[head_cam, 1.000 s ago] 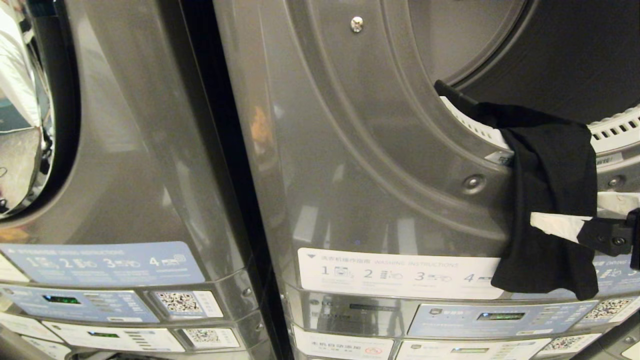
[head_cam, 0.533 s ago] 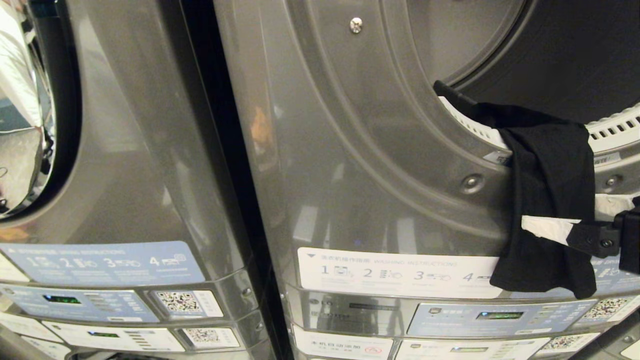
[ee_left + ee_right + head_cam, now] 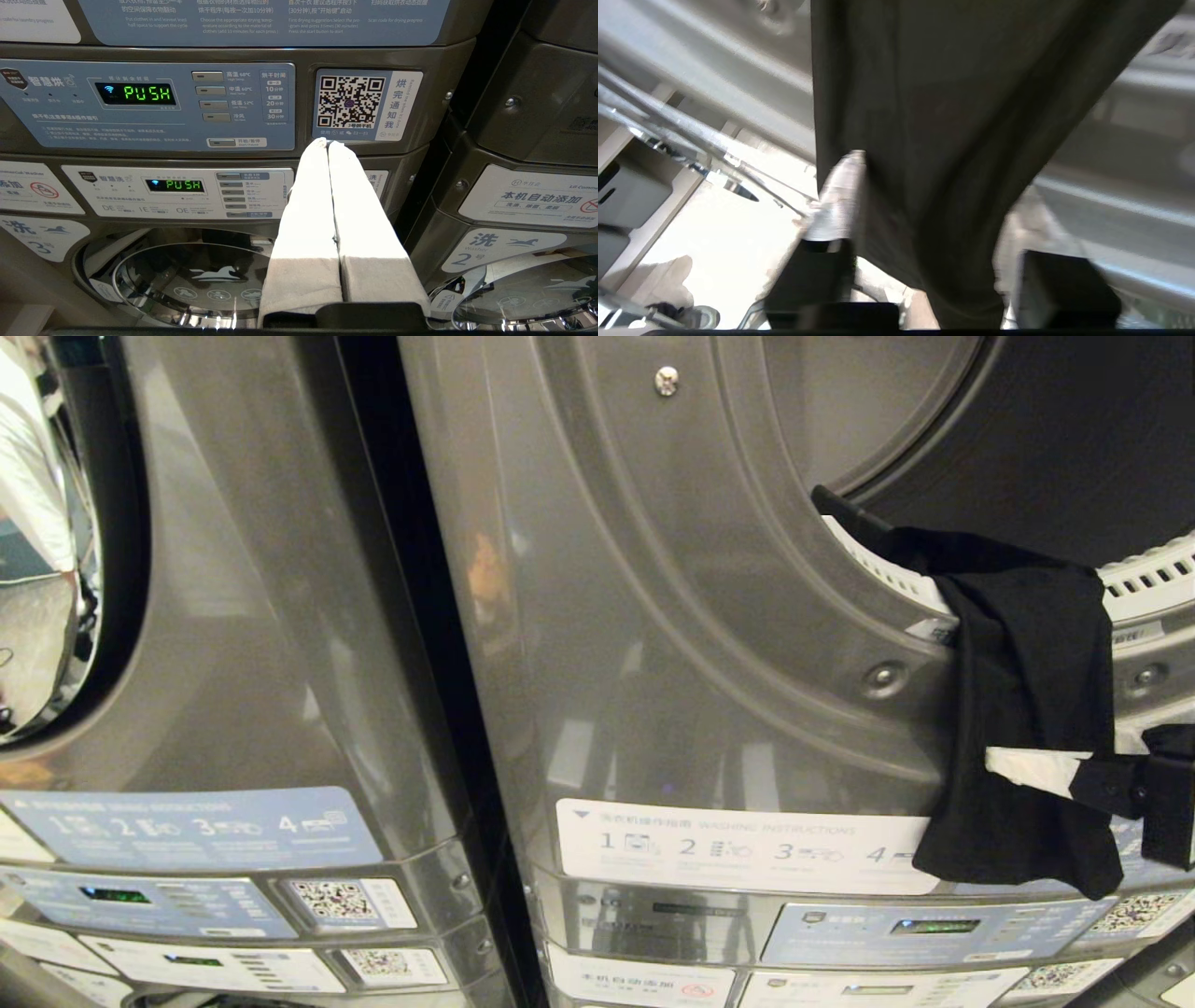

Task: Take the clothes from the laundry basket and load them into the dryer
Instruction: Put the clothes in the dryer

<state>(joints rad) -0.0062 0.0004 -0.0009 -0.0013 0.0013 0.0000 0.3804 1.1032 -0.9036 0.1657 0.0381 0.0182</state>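
While the right gripper [image 3: 1074,767] is sitting at the right edge of the head view, one black garment [image 3: 1022,709] is hanging over the lower rim of the dryer opening [image 3: 1144,581], upper right of the frame. Most of the cloth is draping outside, down over the instruction sticker [image 3: 738,845], so it is not loaded yet.

Right wrist view: the garment [image 3: 943,116] is filling the middle of the frame, running down between the two fingers [image 3: 840,196], one each side. They are standing apart with cloth in the gap. Whether they are pinching it, I cannot tell; that view is blurred. My read: the gripper is there because the hanging part needs gripping and lifting into the drum.

Left gripper [image 3: 327,144] is parked low, fingers pressed together, empty, pointing at a control panel [image 3: 149,105] reading PUSH, centre of its frame. Likely idling because one arm is enough here.

Count: one garment, two machine fronts in the head view, one open drum, two grippers. No basket in any view.

Risk, as I judge it: the cloth sliding off the rim and dropping.
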